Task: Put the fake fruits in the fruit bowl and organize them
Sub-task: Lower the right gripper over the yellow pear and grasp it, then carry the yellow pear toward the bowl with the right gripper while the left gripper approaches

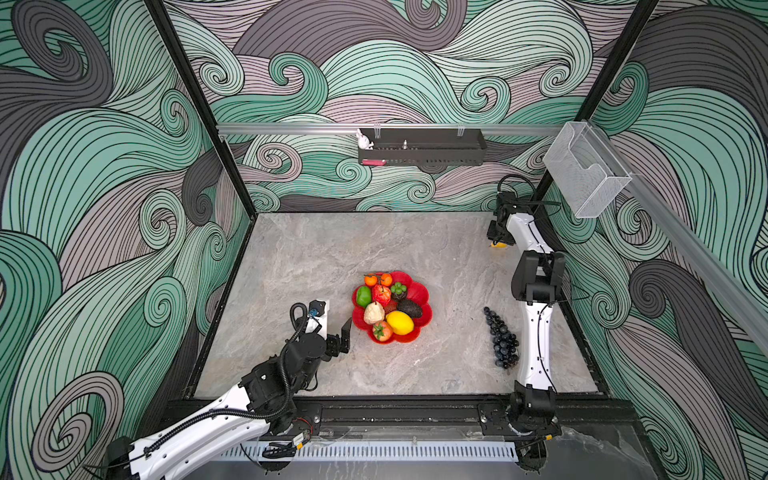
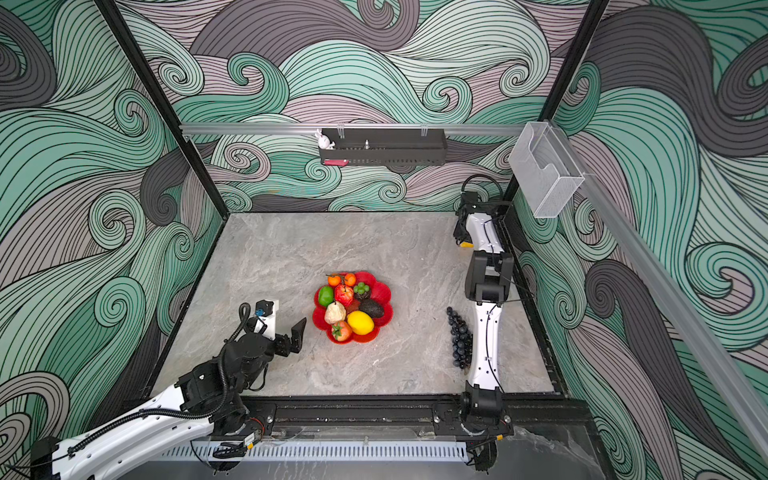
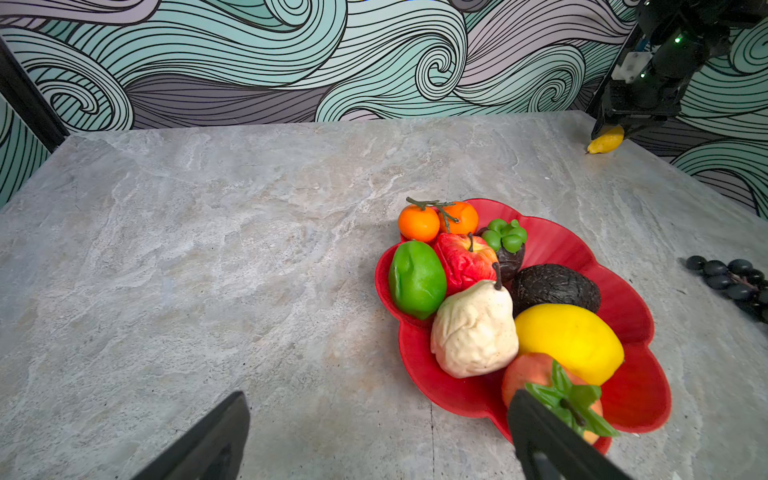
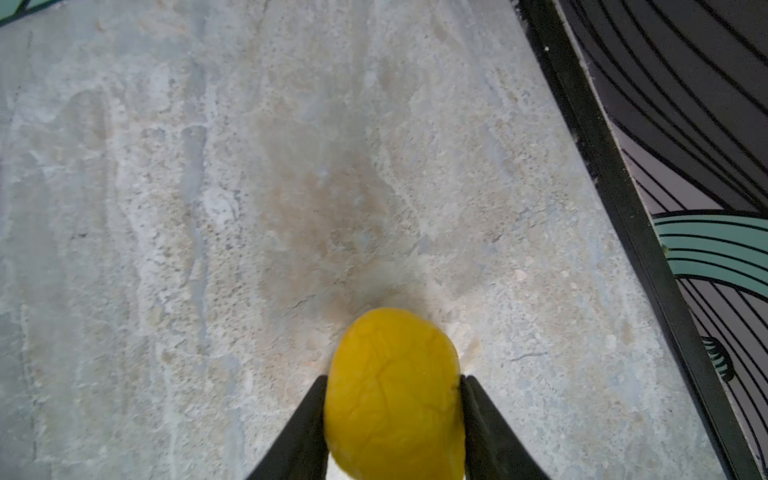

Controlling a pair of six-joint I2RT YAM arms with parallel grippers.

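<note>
The red scalloped fruit bowl [image 1: 422, 291] [image 3: 640, 374] sits mid-table and holds a lemon [image 1: 400, 323], pear [image 1: 373, 312], apple [image 1: 381, 294], green fruit [image 1: 363, 296], avocado [image 1: 409, 308] and two tiny oranges [image 1: 377, 279]. A dark grape bunch [image 1: 503, 338] [image 2: 460, 338] lies on the table right of the bowl, beside the right arm. At the far right corner my right gripper [image 1: 498, 243] [image 4: 392, 380] is shut on a small yellow fruit [image 4: 395, 395] [image 3: 606, 140] resting on the table. My left gripper [image 1: 334, 328] [image 3: 378, 401] hangs open and empty just left of the bowl.
A black wall tray [image 1: 422, 151] with a white rabbit figure [image 1: 364, 140] hangs on the back rail. A clear mesh bin [image 1: 586, 170] hangs on the right wall. The black frame edge [image 4: 615, 187] runs close beside the right gripper.
</note>
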